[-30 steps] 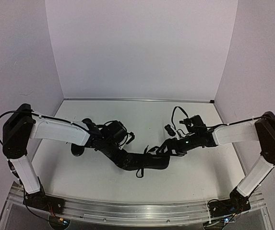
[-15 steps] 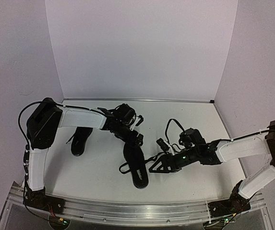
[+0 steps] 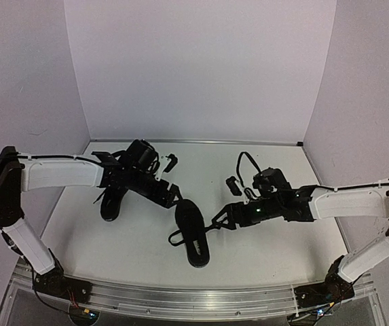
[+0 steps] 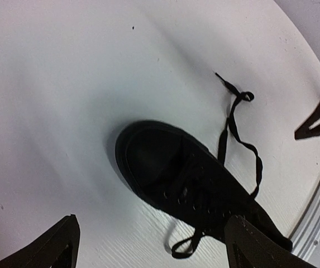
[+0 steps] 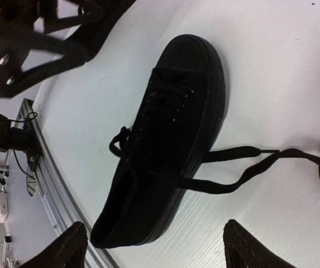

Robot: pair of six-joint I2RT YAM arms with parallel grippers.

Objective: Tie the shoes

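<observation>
My left gripper (image 3: 172, 194) stands wide, with nothing between its fingers (image 4: 53, 248). My right gripper (image 3: 220, 222) is spread wide and empty too; its fingers (image 5: 249, 248) only poke in at the bottom corners of its own camera.

From above, the middle shoe (image 3: 194, 234) lies on the white table (image 3: 269, 261) at the centre of the frame, with its toe toward the top and its heel toward the metal rail (image 3: 201, 295). My left gripper is near the toe, up and to the left. My right gripper is just beside the shoe's right side.

Only the overhead view shows the second shoe (image 3: 111, 202), at centre left, and my left arm hides part of it.

The wrist cameras add detail that the overhead view blurs into black. The laces (image 5: 243, 173) are untied; one strand trails across the table to a small loop at the right edge of the right wrist frame, clear of my fingers. The left wrist view shows the toe at the centre of the frame and a loose strand running to the upper right. One finger cuts off the heel at the lower right.

From above I cannot tell whether my right gripper touches a lace. The inside of either shoe is too dark to make out.
</observation>
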